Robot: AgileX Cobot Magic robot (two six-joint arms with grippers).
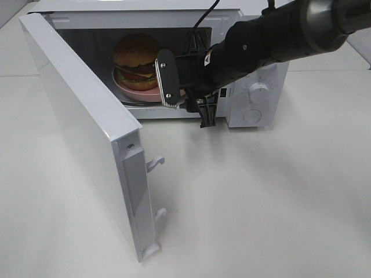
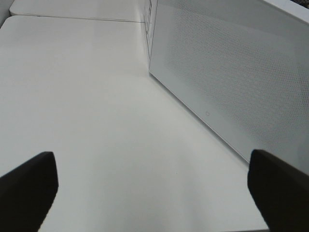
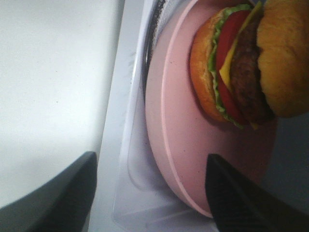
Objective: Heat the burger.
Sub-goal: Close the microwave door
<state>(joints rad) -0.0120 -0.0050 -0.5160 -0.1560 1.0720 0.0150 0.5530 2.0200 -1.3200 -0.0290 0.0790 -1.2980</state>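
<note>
The burger [image 1: 136,55] sits on the pink plate [image 1: 146,94] inside the microwave [image 1: 255,95], upper middle of the high view, so the right gripper [image 3: 149,162], jaws apart around the plate's rim, should slide straight out without bumping it.

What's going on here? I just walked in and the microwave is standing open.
A round burger with a glossy golden-brown bun sits on a pink round plate inside the white microwave, whose door stands wide open. The right hand is at the oven's mouth, the plate's rim between its open jaws, gripping nothing. The left hand, open too, hovers over the white table. The door is not yet shut.
</note>
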